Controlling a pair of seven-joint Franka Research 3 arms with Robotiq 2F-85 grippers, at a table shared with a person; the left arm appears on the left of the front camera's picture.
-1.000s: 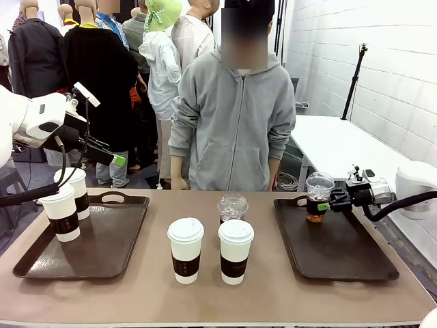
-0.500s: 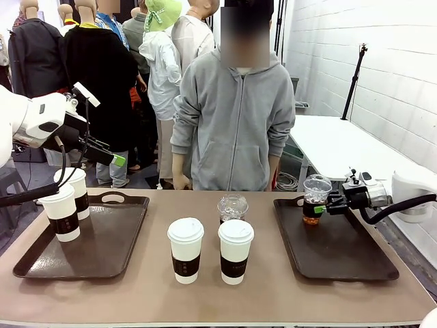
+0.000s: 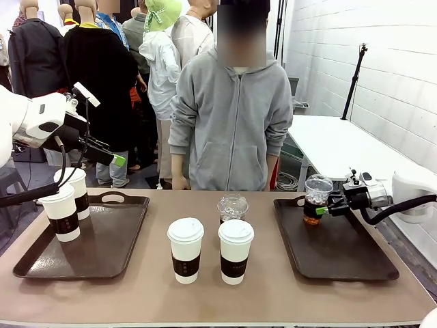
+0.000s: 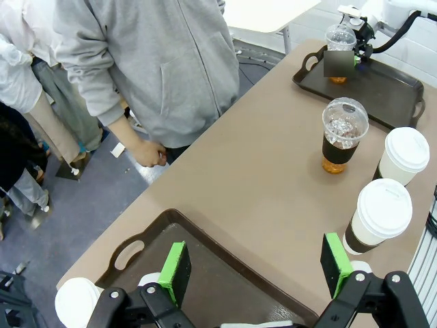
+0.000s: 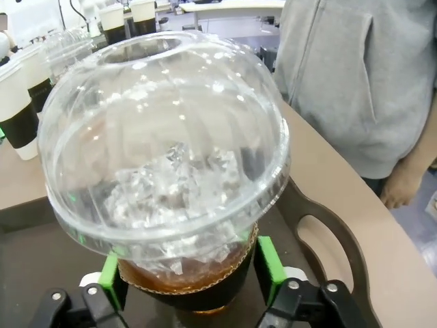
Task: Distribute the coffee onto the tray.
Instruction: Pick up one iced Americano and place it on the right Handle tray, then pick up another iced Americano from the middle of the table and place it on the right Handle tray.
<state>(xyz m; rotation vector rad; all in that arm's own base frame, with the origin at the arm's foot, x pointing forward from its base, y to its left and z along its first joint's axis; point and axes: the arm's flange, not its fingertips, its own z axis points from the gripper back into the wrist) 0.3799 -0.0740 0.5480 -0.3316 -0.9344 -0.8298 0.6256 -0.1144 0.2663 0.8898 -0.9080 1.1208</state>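
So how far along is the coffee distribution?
Done: two white lidded paper cups stand on the left brown tray. In hand: clear dome-lidded plastic cup stands on the right brown tray, right gripper straddling its sleeve, grip unclear. To do: two white cups and one clear cup mid-table; left gripper open, empty.

The brown counter (image 3: 273, 301) carried a left tray (image 3: 102, 249) and a right tray (image 3: 345, 263), both dark, well apart. Between them two white lidded cups (image 3: 186, 250) (image 3: 235, 251) stood side by side on the counter, a clear domed cup (image 3: 233, 207) just behind.
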